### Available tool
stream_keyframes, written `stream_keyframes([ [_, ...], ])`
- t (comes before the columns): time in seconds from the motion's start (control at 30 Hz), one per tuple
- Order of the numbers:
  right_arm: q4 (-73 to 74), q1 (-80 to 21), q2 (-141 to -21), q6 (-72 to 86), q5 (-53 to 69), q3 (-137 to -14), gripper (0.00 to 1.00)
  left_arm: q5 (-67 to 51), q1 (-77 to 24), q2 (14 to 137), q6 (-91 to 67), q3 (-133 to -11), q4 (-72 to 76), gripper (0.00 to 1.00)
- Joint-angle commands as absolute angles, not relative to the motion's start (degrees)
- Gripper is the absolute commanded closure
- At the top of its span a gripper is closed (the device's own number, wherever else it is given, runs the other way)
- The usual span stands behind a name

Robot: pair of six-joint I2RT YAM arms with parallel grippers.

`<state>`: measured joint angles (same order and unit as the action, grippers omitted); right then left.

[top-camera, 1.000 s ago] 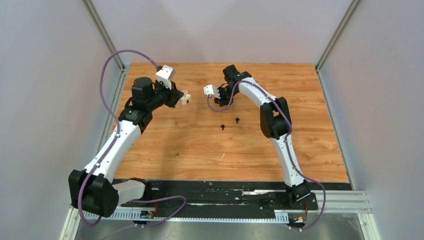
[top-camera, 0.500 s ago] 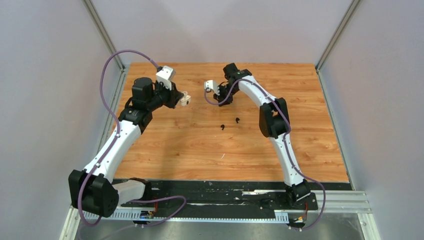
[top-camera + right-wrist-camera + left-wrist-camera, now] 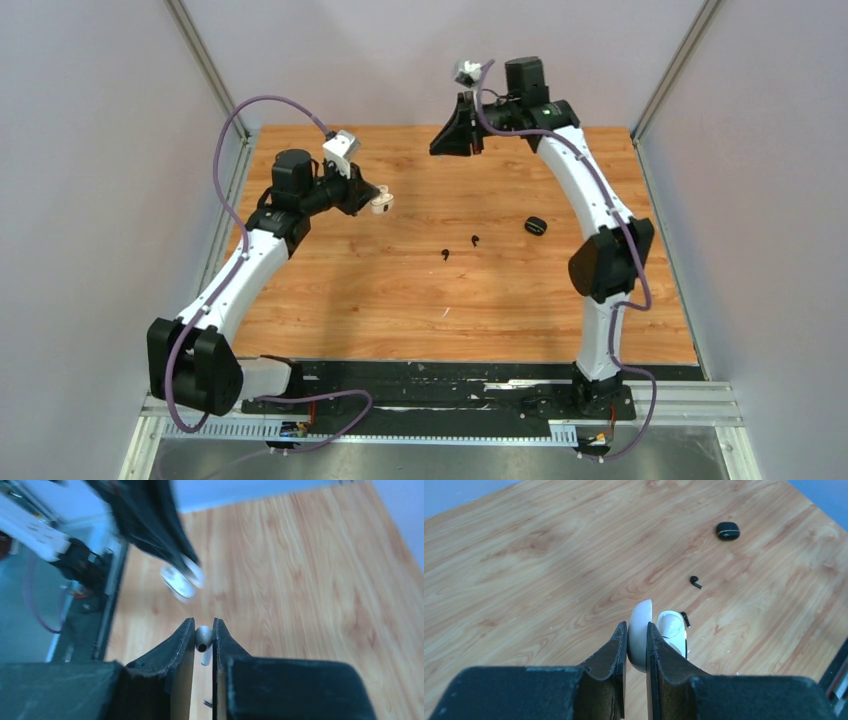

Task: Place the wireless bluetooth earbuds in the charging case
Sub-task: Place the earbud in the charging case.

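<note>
My left pincer (image 3: 636, 626) is clamped on one half of the open white case (image 3: 671, 630), holding it in the air over the far left part of the table (image 3: 330, 300). The case's other half hangs just beside the right finger. I cannot tell what sits inside it.

My right pincer (image 3: 203, 622) is raised high over the far edge of the table, well apart from the left one. Its fingers are closed on a white earbud (image 3: 203, 639), whose stem points down between them. That wrist view is blurred.

A black earbud (image 3: 445, 254) and a second black earbud (image 3: 474, 240) lie near each other on the middle of the table. The black case (image 3: 535, 225) lies shut on the wood to their right, apart from both.
</note>
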<state>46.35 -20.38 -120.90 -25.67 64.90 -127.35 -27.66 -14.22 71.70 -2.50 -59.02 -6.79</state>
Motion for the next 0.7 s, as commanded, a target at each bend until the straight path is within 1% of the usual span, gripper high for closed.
stream_keyframes([
  [0.0, 19.17, -20.54, -110.39, 1.69, 83.37, -119.16, 1.0, -38.44, -14.06, 74.87, -3.65, -64.02, -0.94, 1.0],
  [0.1, -15.61, -21.16, -105.15, 24.11, 82.77, -106.36, 1.0, -46.01, -14.29, 78.47, -7.21, -68.37, 1.63, 1.0],
  [0.17, -32.61, -21.98, -104.3, 31.33, 81.66, -102.26, 1.0, -49.16, -14.7, 80.33, -9.33, -71.37, 2.59, 1.0],
  [0.27, -36.54, -23.59, -105.67, 35.41, 81.08, -103.53, 1.0, -51.29, -15.73, 81.17, -10.2, -75.29, 3.22, 1.0],
  [0.4, -41.32, -25.14, -105.95, 35.51, 80.63, -101.48, 1.0, -52.89, -16.92, 80.63, -11.76, -78.04, 2.97, 1.0],
  [0.67, -44.06, -27.33, -106.87, 37.52, 80.74, -102.37, 1.0, -55.24, -18.0, 79.24, -13.38, -78.63, 2.31, 1.0],
])
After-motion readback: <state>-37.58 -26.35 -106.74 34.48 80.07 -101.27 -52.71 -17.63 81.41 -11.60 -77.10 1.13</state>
